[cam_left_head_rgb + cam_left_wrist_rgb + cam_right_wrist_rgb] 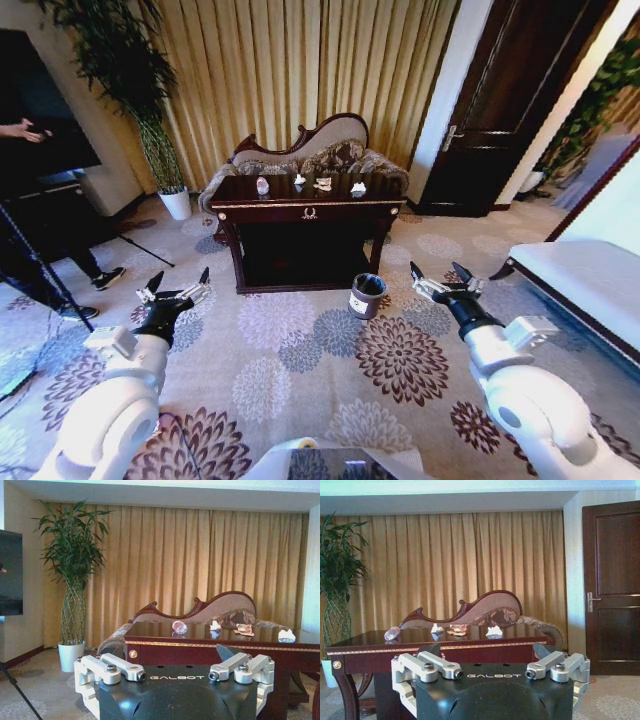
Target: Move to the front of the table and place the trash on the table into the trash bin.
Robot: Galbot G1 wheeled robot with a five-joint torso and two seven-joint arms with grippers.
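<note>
The room is carpeted in a pale floral pattern, with gold curtains (pixel 300 60) along the far wall, a dark door (pixel 510 100) to the right and a tall potted plant (pixel 140 90) to the left. Against the curtains stands a patterned sofa (pixel 320 155), and in front of it the table (pixel 310 212), dark and glossy with gold trim, well apart from the robot. By that gap, the approach looks unfinished and nothing has been cleared.

The trash bin (pixel 367 296) sits on the carpet just beside the table's front right leg. All the trash lies on the tabletop: the bottle (pixel 263 185) toward the left, and paper scraps (pixel 323 184) spread to the right of it.

The left gripper (pixel 176 288) and right gripper (pixel 445 280) both are held higher than the tabletop, fingers spread wide and holding nothing.
</note>
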